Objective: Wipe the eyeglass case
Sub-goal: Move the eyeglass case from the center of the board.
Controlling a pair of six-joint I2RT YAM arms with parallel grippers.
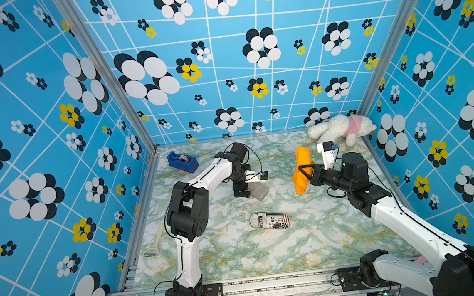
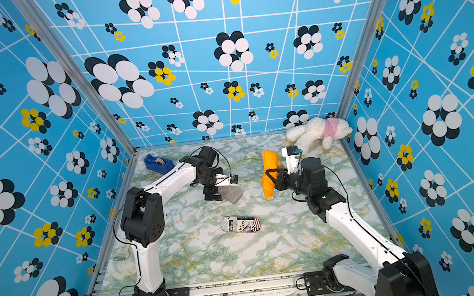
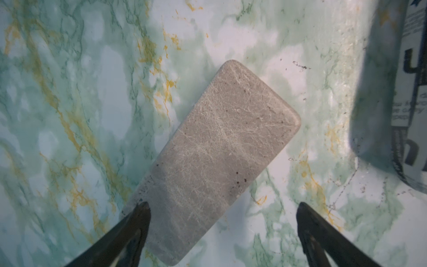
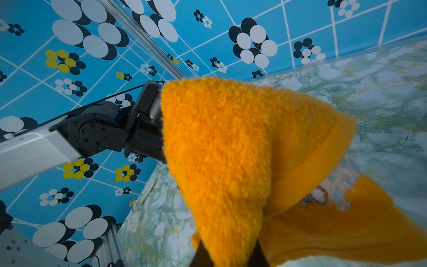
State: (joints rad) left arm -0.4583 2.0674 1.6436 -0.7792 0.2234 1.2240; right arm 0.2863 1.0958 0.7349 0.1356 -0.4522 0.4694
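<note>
The gray eyeglass case [image 1: 260, 192] is lying central on the tabletop [image 1: 243, 255] under the spread jaws of the left gripper [image 3: 222, 204], while the right gripper [image 1: 303, 169] is pinching the orange cloth [image 1: 302, 153] apart at its 3 o'clock, so wiping is looking undone.

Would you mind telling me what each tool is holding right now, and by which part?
The right tool pinches the orange cloth near its middle; the left tool holds nothing.
</note>
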